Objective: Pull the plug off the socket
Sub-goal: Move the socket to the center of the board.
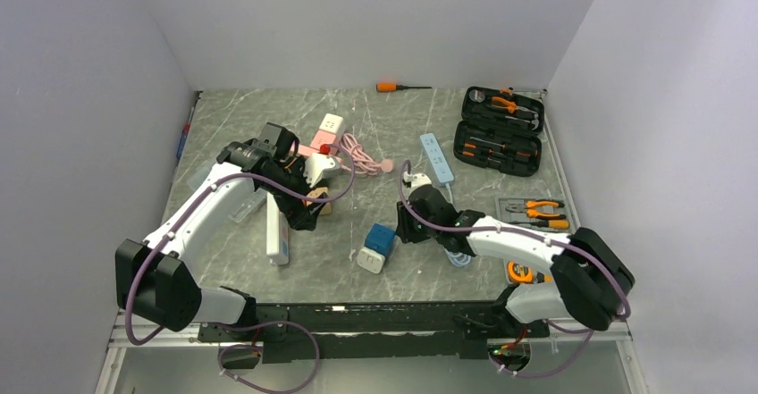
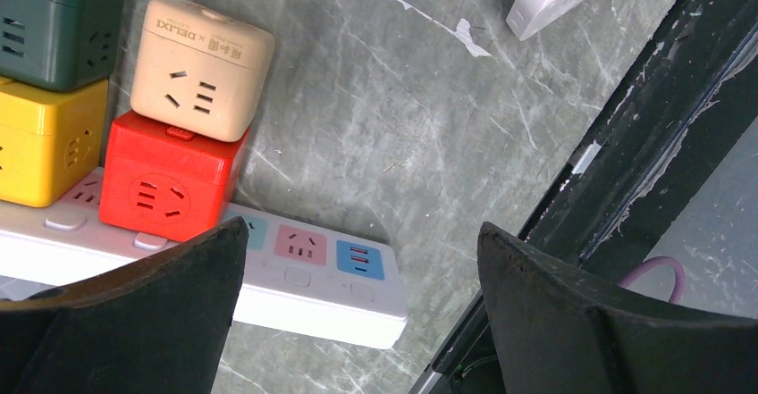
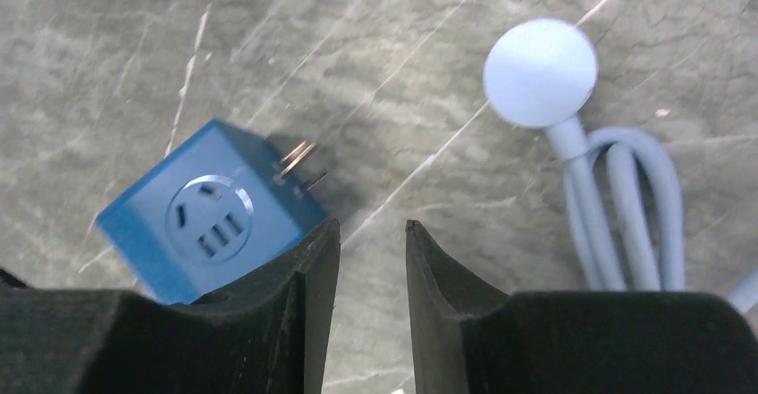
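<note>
Marble tbl [image 1: 393, 117], blue plug cube [image 3: 210, 211], toolkit [image 1: 498, 130], pliers [image 1: 541, 206]

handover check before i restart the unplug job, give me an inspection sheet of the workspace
surface: grey marbled table, no spills seen
job's things: red cube and yellow cube sit on white power strip; beige cube and green cube touch them, stacked or behind unclear; blue cube joined end to end with a white plug cube, prongs bare
clutter: open tool case, pliers, orange screwdriver
grippers: left tool wide open over the strip; right tool jaws nearly together, nothing between, beside blue cube
cables: blue-grey cable looped beside right tool; pink cable mid-table
surroundings: plain white walls
</note>
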